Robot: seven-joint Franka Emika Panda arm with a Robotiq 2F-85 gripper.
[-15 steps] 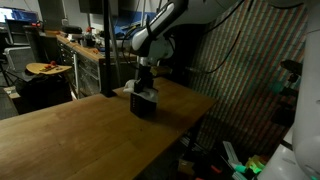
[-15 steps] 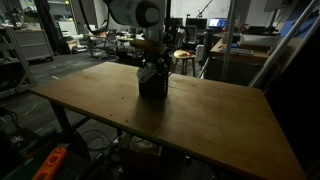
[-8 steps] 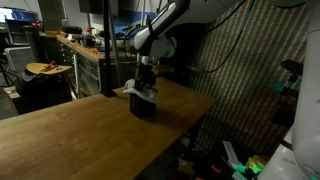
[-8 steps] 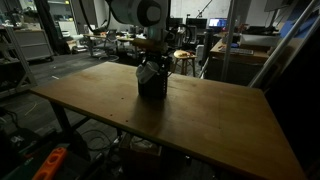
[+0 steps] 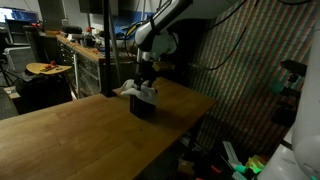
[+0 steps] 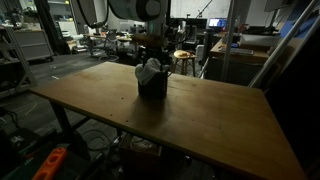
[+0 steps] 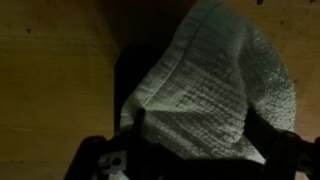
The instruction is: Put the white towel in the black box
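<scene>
The white towel (image 5: 139, 91) sits bunched in the top of the black box (image 5: 144, 107) on the wooden table, near its far edge. In both exterior views the towel (image 6: 151, 68) pokes out above the box (image 6: 152, 86). My gripper (image 5: 147, 77) hangs just above it, open, with nothing held. In the wrist view the towel (image 7: 215, 80) fills the middle. A dark edge of the box (image 7: 123, 78) shows to its left. The gripper (image 7: 200, 140) has its two fingers spread wide on either side of the cloth.
The wooden table (image 6: 210, 120) stretches wide around the box. In the wrist view no table edge shows beside the box. Cluttered workbenches (image 5: 75, 50) and a stool (image 6: 184, 56) stand behind the table.
The gripper has opened and risen a little above the box. The towel has been let go and stays in the box's top.
</scene>
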